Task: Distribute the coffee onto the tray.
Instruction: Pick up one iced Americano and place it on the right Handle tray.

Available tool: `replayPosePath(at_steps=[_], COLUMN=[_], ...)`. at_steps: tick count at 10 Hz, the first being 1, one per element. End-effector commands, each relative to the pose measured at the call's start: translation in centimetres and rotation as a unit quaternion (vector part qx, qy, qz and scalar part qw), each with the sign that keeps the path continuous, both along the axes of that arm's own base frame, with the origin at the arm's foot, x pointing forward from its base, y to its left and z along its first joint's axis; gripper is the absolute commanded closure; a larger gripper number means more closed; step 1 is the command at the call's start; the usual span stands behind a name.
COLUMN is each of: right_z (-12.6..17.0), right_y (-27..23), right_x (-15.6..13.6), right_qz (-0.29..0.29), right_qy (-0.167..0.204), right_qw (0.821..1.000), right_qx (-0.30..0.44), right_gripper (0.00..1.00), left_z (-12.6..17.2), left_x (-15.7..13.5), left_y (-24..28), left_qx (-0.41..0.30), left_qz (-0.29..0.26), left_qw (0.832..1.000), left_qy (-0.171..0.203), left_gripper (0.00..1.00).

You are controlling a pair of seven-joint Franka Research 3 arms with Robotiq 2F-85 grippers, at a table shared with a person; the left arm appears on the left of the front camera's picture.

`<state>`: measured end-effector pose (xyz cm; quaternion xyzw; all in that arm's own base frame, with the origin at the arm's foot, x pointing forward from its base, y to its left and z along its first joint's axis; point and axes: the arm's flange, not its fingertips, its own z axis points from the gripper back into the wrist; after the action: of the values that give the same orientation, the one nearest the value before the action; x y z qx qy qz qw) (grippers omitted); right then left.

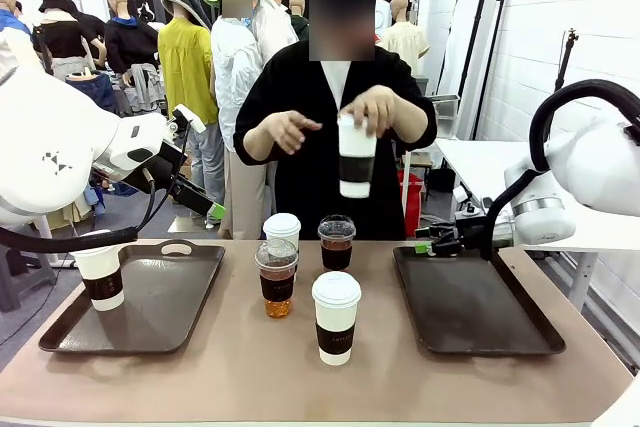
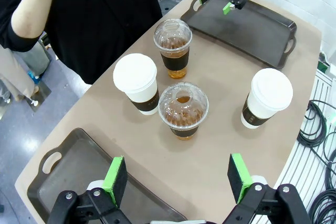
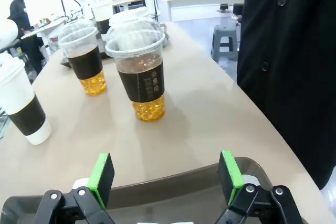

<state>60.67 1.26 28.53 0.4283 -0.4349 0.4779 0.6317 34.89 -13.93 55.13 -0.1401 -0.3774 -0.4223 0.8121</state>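
L gripper [image 2: 178, 174], R gripper [image 3: 165, 174]: both released, empty. One sleeved paper cup [image 1: 100, 277] on L tray [image 1: 170, 312]; four cups [image 1: 277, 279] mid-table btwn trays; sixth cup [image 1: 355, 159] in person's hand [image 1: 375, 107], raised.

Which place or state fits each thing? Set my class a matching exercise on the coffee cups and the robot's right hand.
Things
1. white lidded brown-sleeved paper cup nearest the robot
2. like cup at far left
3. like cup farthest off
4. right hand

Places or states
A. held up in the person's hands
B. standing in the dark left tray
C. open, at the dark right tray rim
D. on the tan table between trays

Pairs: 1-D, 2-B, 3-A, 4-C
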Motion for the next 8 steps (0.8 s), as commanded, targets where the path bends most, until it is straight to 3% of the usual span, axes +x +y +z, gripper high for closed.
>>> replayPosePath(at_steps=[1, 8], right_z=[-0.02, -0.16], right_y=[-0.65, -0.56], right_x=[-0.90, -0.55], right_qz=[0.024, 0.024], right_qy=[-0.010, 0.000], right_qw=[1.000, 1.000], right_qx=[-0.001, -0.007], right_gripper=[0.00, 0.00], left_z=[0.00, 0.00], left_x=[0.04, 0.04], left_y=[0.11, 0.11], left_qx=[-0.003, -0.003], left_qz=[0.000, 0.000], left_qw=[1.000, 1.000], left_qy=[0.001, 0.001], left_gripper=[0.00, 0.00])
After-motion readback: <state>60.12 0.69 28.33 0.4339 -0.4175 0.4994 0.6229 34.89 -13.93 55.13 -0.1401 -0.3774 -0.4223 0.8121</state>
